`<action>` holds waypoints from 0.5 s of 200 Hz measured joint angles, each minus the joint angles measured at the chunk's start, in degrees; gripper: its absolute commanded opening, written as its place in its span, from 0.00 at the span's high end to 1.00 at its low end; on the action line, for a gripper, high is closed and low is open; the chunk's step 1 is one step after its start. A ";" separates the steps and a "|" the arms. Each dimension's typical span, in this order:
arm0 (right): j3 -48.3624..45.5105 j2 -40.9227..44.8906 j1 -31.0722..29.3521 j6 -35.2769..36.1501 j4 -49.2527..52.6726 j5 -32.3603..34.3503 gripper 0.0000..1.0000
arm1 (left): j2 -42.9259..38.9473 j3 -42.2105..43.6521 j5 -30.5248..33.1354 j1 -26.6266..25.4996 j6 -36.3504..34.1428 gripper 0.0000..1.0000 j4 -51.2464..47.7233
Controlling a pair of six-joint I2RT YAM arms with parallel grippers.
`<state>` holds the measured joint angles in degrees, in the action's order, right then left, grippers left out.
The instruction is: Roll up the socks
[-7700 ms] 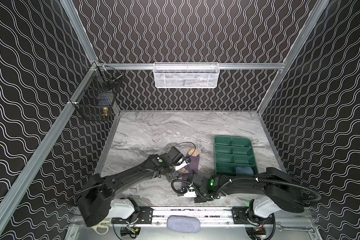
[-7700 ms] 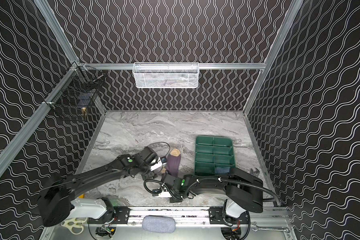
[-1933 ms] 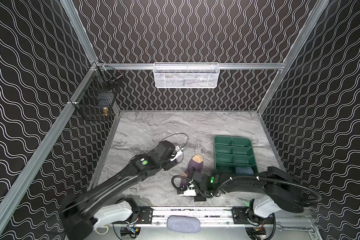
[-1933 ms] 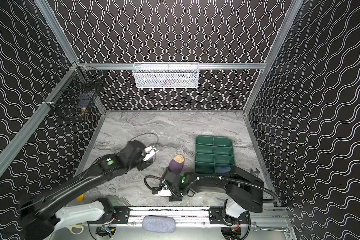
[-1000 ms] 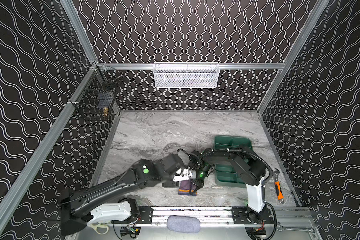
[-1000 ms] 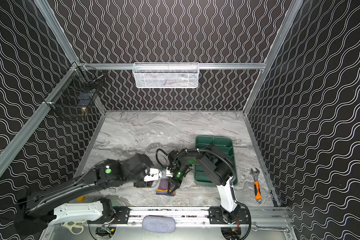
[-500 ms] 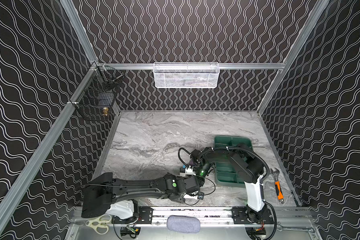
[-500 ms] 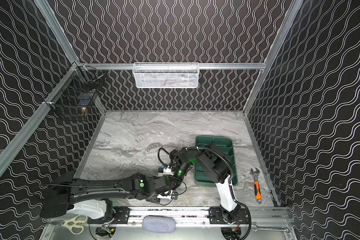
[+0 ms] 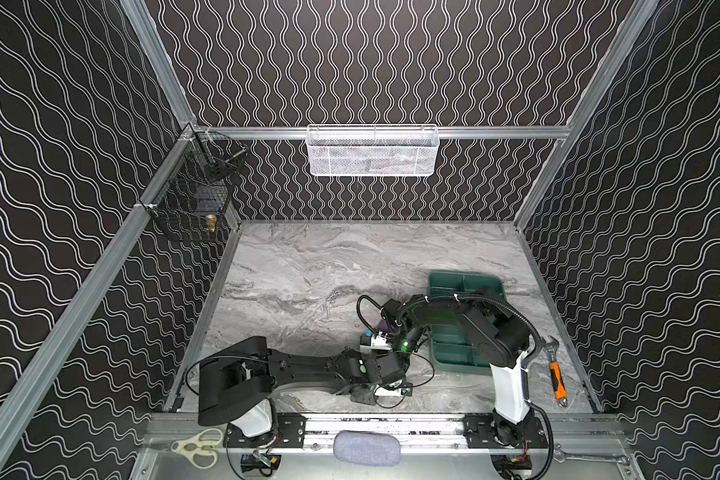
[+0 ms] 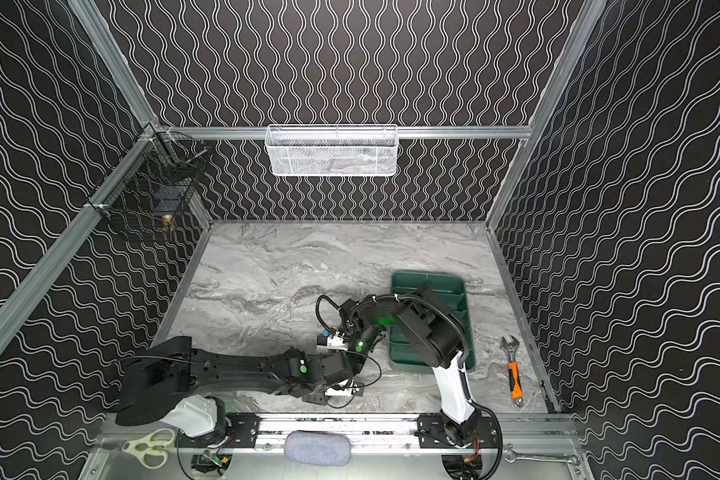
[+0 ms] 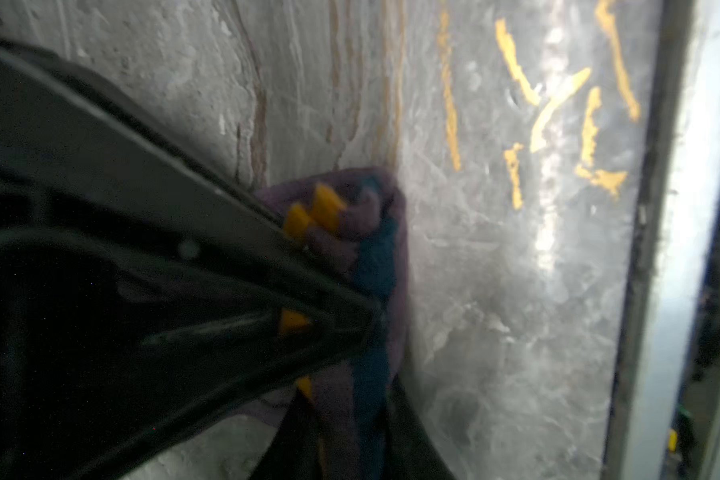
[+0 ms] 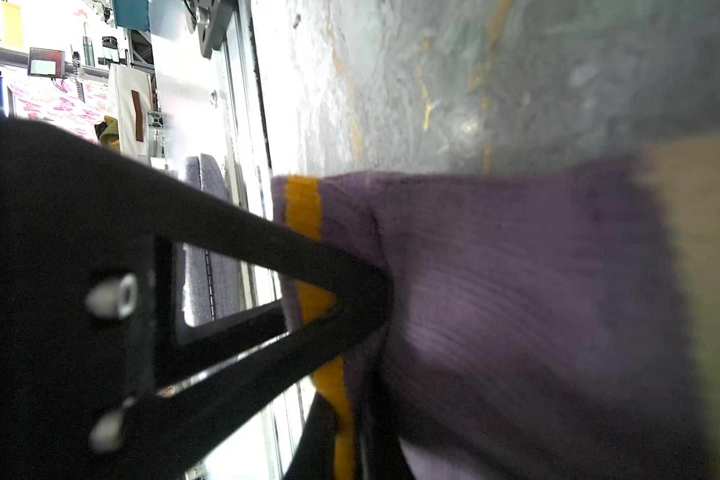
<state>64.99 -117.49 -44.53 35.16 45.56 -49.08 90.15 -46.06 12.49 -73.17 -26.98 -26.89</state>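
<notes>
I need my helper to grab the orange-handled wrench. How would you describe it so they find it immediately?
On the marble table, find the green tray on the right side. The wrench lies on the tabletop just right of that tray, beside the right wall. Its orange handle sets it apart from the plain silver spanner on the metal frame in front.
</notes>
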 measured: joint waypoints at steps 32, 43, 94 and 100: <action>-0.66 1.40 0.02 0.02 -0.83 1.46 0.89 | 0.44 -0.11 -1.31 1.07 0.17 1.00 0.66; -1.07 2.38 0.02 0.04 -1.40 2.56 0.74 | 0.79 -0.39 -2.01 1.55 0.22 1.00 0.70; -2.47 14.64 0.22 0.96 -6.03 18.18 0.55 | 3.43 -2.64 -5.27 4.46 0.24 1.00 0.26; -2.51 16.79 0.39 1.09 -6.91 19.93 0.55 | 3.61 -2.86 -5.70 4.70 0.24 1.00 0.02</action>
<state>62.48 -100.71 -44.14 36.25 38.65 -29.15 93.76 -48.93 6.79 -68.47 -26.74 -26.87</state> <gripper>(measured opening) 0.442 0.106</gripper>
